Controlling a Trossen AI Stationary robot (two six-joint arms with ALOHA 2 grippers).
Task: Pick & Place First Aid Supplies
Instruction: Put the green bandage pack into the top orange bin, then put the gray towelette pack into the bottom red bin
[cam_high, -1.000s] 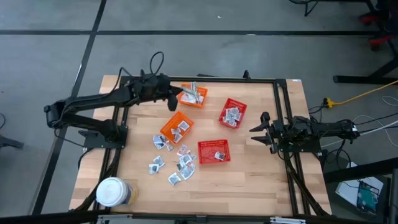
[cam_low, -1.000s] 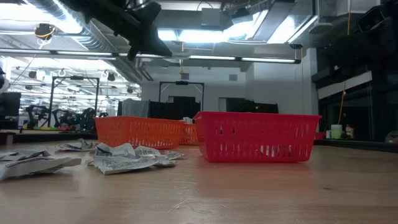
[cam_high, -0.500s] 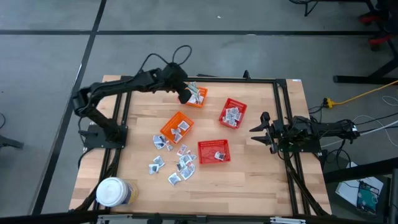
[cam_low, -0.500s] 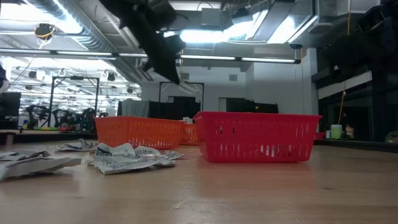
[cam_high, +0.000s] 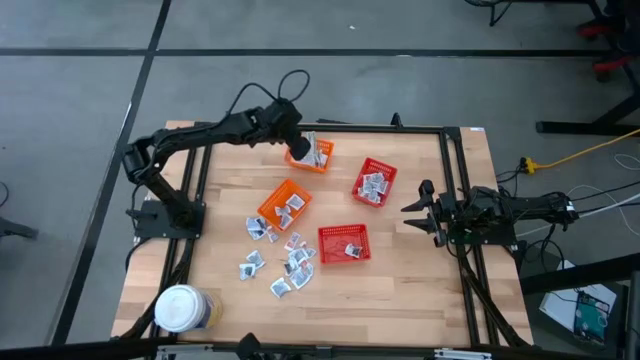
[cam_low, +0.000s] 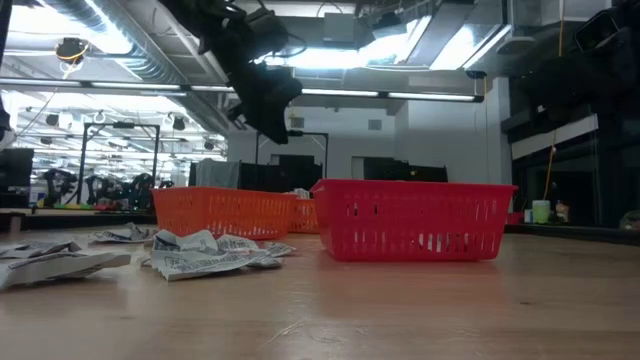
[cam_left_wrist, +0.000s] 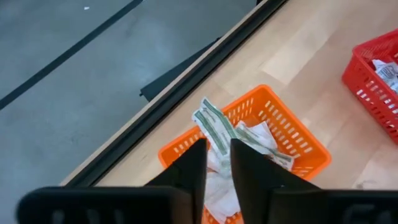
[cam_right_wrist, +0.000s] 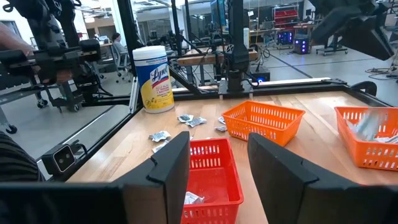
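Crinkled silvery-white sachets (cam_high: 281, 262) lie loose on the pale wood-grain bench (cam_high: 420, 280); more fill the orange mesh basket (cam_left_wrist: 283, 134). Above it hangs the left pincer (cam_left_wrist: 217, 163), fingers slightly parted, gripping nothing. The right pincer (cam_high: 411, 212) waits open at the bench's edge.

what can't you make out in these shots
- Left claw, left wrist view: whether it pinches a packet; its fingers hide the contact.
- Far orange basket, low view: contents hidden behind the nearer baskets.
- Loose packets, high view: print too small.
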